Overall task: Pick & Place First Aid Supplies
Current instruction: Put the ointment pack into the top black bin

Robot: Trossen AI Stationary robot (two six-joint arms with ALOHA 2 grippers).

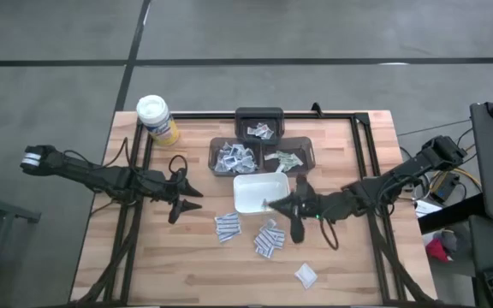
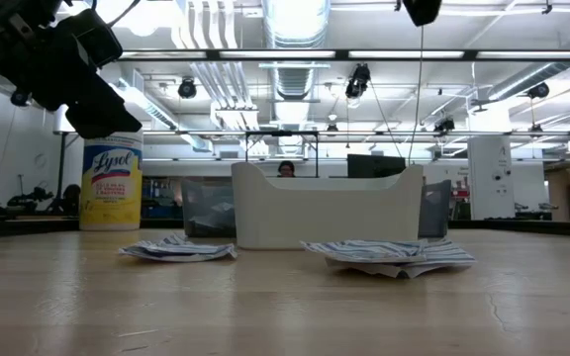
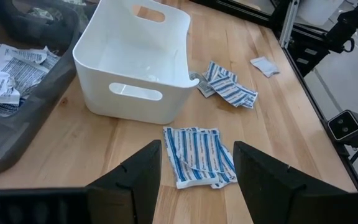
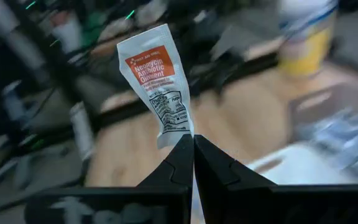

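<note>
While the left end effector (image 1: pixel 197 199) hangs open above a blue-striped packet pile (image 3: pixel 197 156), the right end effector (image 4: pixel 193 144) pinches an ointment packet (image 4: pixel 158 83) by its lower edge beside the white tray (image 1: pixel 259 193), so the carry is under way, and next comes release over a bin.
</note>
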